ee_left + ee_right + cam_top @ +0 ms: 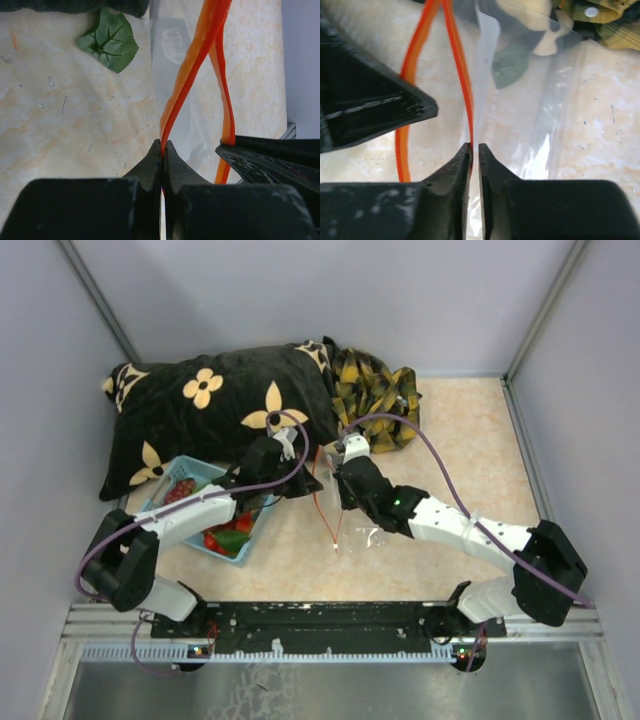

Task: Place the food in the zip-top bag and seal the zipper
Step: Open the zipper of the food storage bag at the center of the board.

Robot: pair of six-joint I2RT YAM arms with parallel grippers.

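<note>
1. Pale marbled tabletop (470,440) lay between grey walls.
2. Both arms reached forward, meeting just right of the blue basket (190,472).
3. Clamped tight, the left gripper (163,150) pinched one thin orange zipper (200,55) strip; the right gripper (474,150) sat slightly open around the other.
4. Clear, floppy bag (535,125) gaped right of the basket, which held the food (213,540).

Overhead view looks down from behind; both wrist views sit close, apparently sharing the zipper (192,67)

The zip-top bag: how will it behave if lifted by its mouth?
Probably floppy: the zip-top bag shows folds and wrinkles. Likely light and slippery, being thin glossy film. The zipper looks slightly stiffer, yet its two strips bow apart.
</note>
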